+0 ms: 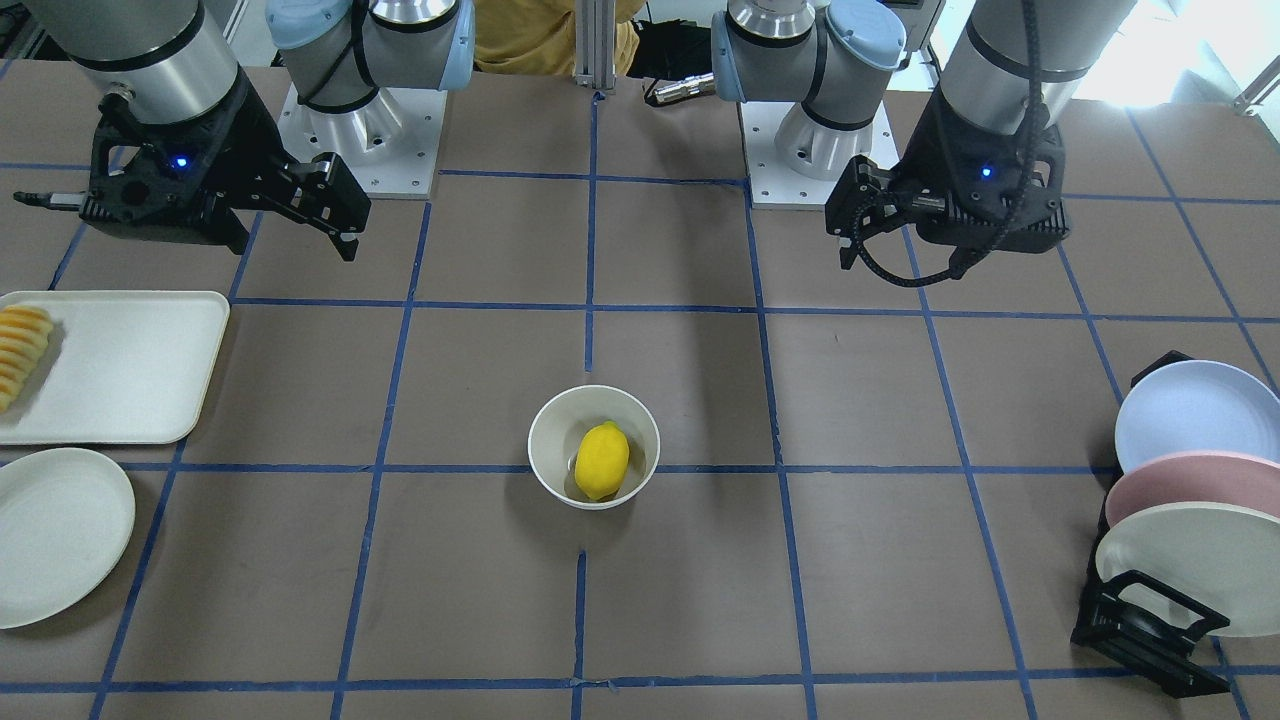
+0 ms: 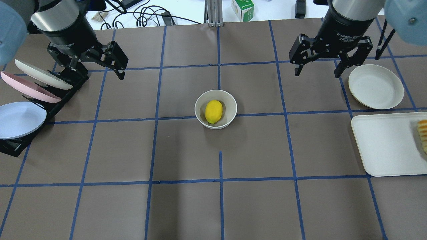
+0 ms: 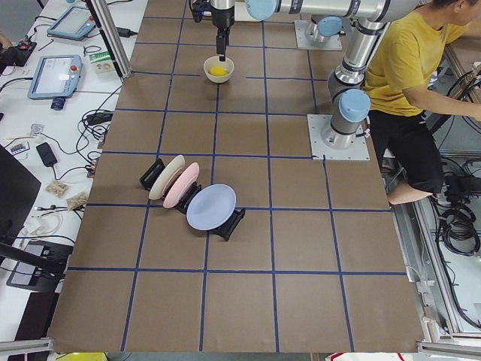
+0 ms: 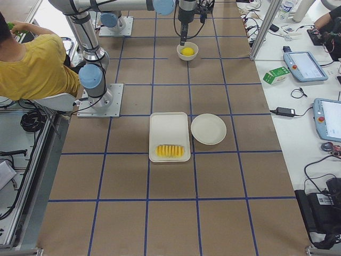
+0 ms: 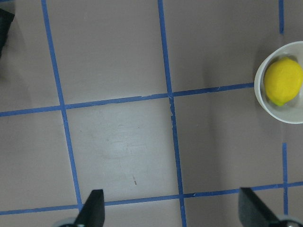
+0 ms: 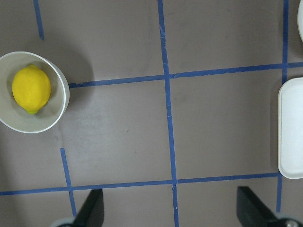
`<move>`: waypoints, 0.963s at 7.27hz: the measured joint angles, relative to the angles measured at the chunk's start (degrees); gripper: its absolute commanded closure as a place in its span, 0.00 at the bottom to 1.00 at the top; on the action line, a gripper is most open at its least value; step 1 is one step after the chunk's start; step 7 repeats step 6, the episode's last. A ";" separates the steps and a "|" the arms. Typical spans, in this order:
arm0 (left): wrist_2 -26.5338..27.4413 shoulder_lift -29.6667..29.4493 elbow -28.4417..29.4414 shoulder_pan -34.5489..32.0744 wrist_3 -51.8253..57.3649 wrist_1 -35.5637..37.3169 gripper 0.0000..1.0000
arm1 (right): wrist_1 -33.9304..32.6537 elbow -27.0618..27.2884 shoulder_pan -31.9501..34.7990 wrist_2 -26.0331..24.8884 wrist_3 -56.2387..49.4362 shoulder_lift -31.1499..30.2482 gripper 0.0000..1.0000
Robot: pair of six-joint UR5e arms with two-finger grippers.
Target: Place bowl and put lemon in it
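Note:
The off-white bowl (image 1: pixel 548 425) (image 2: pixel 231 111) stands upright near the middle of the table. The yellow lemon (image 1: pixel 602 460) (image 2: pixel 213 111) lies inside it. Both also show in the left wrist view, bowl (image 5: pixel 279 114) and lemon (image 5: pixel 282 81), and in the right wrist view, bowl (image 6: pixel 57 109) and lemon (image 6: pixel 31 89). My left gripper (image 2: pixel 98 74) (image 1: pixel 900 262) (image 5: pixel 173 210) is open and empty, raised well to the bowl's left. My right gripper (image 2: pixel 317 74) (image 1: pixel 295 250) (image 6: pixel 170 210) is open and empty, raised well to the bowl's right.
A black rack (image 1: pixel 1150 640) (image 2: pixel 13 146) holds blue, pink and cream plates on my left side. A flat off-white plate (image 2: pixel 376 86) and a white tray (image 2: pixel 383 146) with yellow-orange slices (image 2: pixel 423 135) lie on my right. A person in yellow (image 3: pixel 409 68) sits behind the bases.

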 measured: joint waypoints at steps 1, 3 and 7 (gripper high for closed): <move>0.00 -0.04 0.00 0.00 0.00 0.00 0.00 | 0.08 0.00 0.01 -0.04 0.07 -0.18 0.00; -0.06 -0.07 0.00 0.00 0.00 0.00 0.00 | 0.65 0.01 0.23 -0.12 0.56 -1.14 0.00; -0.13 -0.12 0.00 0.00 0.00 0.00 0.00 | 2.25 0.06 0.21 -0.31 1.23 -2.02 0.00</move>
